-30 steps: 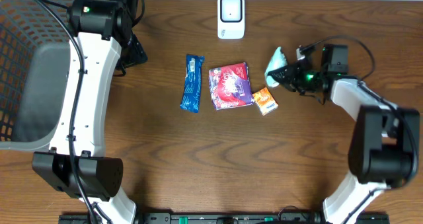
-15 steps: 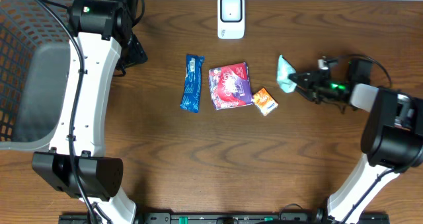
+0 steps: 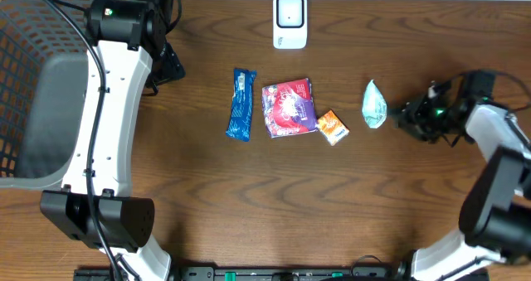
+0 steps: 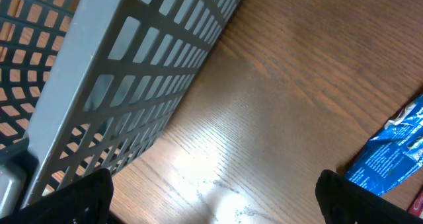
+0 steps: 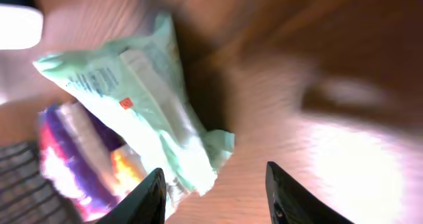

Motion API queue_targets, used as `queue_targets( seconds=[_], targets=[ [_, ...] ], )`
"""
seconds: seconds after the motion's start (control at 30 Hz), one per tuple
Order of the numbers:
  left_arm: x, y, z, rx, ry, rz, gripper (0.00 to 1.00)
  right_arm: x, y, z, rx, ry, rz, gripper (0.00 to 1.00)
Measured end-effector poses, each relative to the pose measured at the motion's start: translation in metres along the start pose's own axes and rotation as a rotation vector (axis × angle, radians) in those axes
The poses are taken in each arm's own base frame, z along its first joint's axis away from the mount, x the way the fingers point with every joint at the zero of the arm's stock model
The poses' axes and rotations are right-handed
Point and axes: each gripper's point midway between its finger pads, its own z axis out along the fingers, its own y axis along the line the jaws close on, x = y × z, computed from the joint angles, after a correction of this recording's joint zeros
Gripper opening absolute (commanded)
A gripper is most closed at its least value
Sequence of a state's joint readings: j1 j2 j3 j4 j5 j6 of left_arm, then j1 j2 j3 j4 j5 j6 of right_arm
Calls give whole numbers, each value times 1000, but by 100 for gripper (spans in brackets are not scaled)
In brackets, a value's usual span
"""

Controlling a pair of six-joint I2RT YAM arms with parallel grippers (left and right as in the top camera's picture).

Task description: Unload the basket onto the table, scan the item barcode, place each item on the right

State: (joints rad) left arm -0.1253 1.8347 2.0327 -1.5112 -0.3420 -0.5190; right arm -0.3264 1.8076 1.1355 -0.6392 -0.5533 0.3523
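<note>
A mint-green packet (image 3: 374, 104) is in the air above the table, right of the other items. My right gripper (image 3: 408, 118) hovers just to its right, open and holding nothing. In the right wrist view the green packet (image 5: 132, 98) lies ahead of the right gripper (image 5: 215, 197), its lower corner near the left finger (image 5: 149, 197). The white scanner (image 3: 289, 21) stands at the table's back edge. At the far left, beside the basket, my left gripper (image 3: 169, 65) is wide open; the left wrist view shows nothing between the left gripper's (image 4: 215, 204) fingers, only bare wood.
A blue packet (image 3: 241, 104), a pink-and-purple packet (image 3: 289, 108) and a small orange packet (image 3: 333, 126) lie in a row mid-table. A grey mesh basket (image 3: 25, 82) fills the left side, and its wall (image 4: 99, 85) runs close to my left gripper.
My right gripper carried the green packet rightward, away from the scanner, opened and let it go. The packet is still above the table and the gripper has drawn back right. The left arm stayed still.
</note>
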Motion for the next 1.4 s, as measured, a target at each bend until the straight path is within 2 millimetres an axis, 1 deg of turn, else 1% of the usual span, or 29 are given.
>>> queue_targets(
  seconds=[0.1, 0.17, 0.23, 0.27, 0.37, 0.47, 0.53, 0.6, 0.63, 0.67, 0.77, 0.8, 0.9, 0.93, 1.0, 1.1, 1.2, 1.3, 1.4],
  targets=[
    [0, 0, 0, 0, 0, 0, 98, -12, 3, -30, 144, -102, -62, 45],
    [0, 0, 0, 0, 0, 0, 98, -19, 12, -47, 217, -174, -121, 47],
    [0, 0, 0, 1, 0, 0, 98, -22, 24, -55, 254, -220, -193, 47],
    [0, 0, 0, 0, 0, 0, 98, -22, 30, -56, 268, -233, -233, 47],
    [0, 0, 0, 0, 0, 0, 98, -15, 45, -47, 295, -226, -342, 49],
    [0, 0, 0, 0, 0, 0, 98, -8, 61, -33, 308, -217, -445, 54],
    [0, 0, 0, 0, 0, 0, 98, -2, 72, -19, 323, -206, -510, 54],
    [0, 0, 0, 0, 0, 0, 98, 8, 78, -3, 351, -185, -560, 53],
    [0, 0, 0, 0, 0, 0, 98, 10, 79, 1, 358, -180, -570, 49],
    [0, 0, 0, 0, 0, 0, 98, 19, 82, 13, 391, -162, -606, 46],
    [0, 0, 0, 0, 0, 0, 98, 30, 91, 26, 438, -168, -661, 26],
    [0, 0, 0, 0, 0, 0, 98, 32, 94, 27, 446, -175, -675, 21],
    [0, 0, 0, 0, 0, 0, 98, 37, 104, 29, 476, -217, -697, 13],
    [0, 0, 0, 0, 0, 0, 98, 37, 105, 29, 488, -226, -695, 10],
    [0, 0, 0, 0, 0, 0, 98, 33, 103, 26, 509, -251, -671, 1],
    [0, 0, 0, 0, 0, 0, 98, 23, 97, 21, 523, -288, -606, 1],
    [0, 0, 0, 0, 0, 0, 98, 17, 94, 21, 503, -296, -565, 1],
    [0, 0, 0, 0, 0, 0, 98, 16, 91, 29, 483, -273, -542, 1],
    [0, 0, 0, 0, 0, 0, 98, 21, 82, 44, 486, -227, -531, 1]
  ],
)
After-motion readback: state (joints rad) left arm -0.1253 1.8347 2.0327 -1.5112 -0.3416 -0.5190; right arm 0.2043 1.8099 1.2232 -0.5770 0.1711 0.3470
